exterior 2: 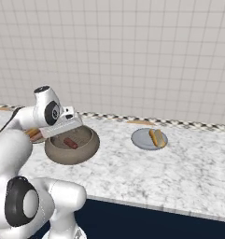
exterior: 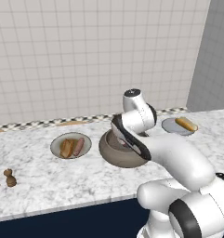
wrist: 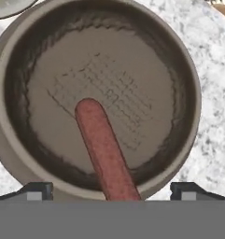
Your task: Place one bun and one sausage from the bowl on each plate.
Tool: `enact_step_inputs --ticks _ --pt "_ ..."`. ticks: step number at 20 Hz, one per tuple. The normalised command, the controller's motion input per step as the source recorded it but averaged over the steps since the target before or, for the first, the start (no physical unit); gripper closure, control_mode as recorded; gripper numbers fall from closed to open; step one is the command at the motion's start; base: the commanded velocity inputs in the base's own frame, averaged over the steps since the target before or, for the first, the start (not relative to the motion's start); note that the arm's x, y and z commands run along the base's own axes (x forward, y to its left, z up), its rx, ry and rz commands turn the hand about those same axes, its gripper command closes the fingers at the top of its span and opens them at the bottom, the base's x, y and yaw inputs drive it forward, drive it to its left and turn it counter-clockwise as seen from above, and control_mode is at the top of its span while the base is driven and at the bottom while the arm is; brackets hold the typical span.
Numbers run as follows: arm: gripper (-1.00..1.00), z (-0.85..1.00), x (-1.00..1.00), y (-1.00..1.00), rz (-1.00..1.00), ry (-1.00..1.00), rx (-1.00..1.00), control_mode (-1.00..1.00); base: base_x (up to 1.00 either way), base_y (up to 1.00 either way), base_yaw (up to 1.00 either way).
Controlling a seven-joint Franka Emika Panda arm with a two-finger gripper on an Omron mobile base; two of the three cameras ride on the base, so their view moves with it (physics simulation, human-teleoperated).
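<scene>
Red-brown, a sausage (wrist: 104, 149) lies in the bowl (wrist: 188, 70), so the end effector (wrist: 111, 190) hangs above it, wide open and empty, ready to grab.

A white-grey marble counter (exterior: 48, 181) runs below a wall of pale square tiles (exterior: 85, 51). A checkered trim strip (exterior 2: 179, 123) lines the wall's foot. Dark blue cabinet fronts (exterior 2: 146, 224) sit under the counter.

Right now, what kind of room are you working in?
Most likely a kitchen: a white-and-grey marbled stone counter backed by a pale square-tiled wall with a checkered trim strip. On it stand a deep brown-grey bowl holding a reddish sausage and small grey plates of food.
</scene>
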Motion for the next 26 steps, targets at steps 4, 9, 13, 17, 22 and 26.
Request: enact_step_inputs --ticks 4,9,13,17,22,26 --pt "-1.0 -0.42 0.37 0.0 0.0 0.26 0.0 -1.0 0.0 0.0 0.0" --pt "-1.0 -0.51 0.13 -0.01 0.0 0.23 0.0 -1.0 0.0 0.0 0.0" --pt "-1.0 -0.42 -0.02 -0.23 0.0 0.07 0.0 -1.0 0.0 0.0 0.0" --pt "-1.0 -0.32 0.0 -0.22 0.0 0.01 0.0 -1.0 0.0 0.0 0.0" --pt "1.0 -0.05 -0.2 -0.08 0.0 -0.08 0.0 -1.0 0.0 0.0 0.0" --pt "1.0 0.41 -0.45 -0.04 0.0 -0.25 0.0 -1.0 0.0 0.0 0.0"
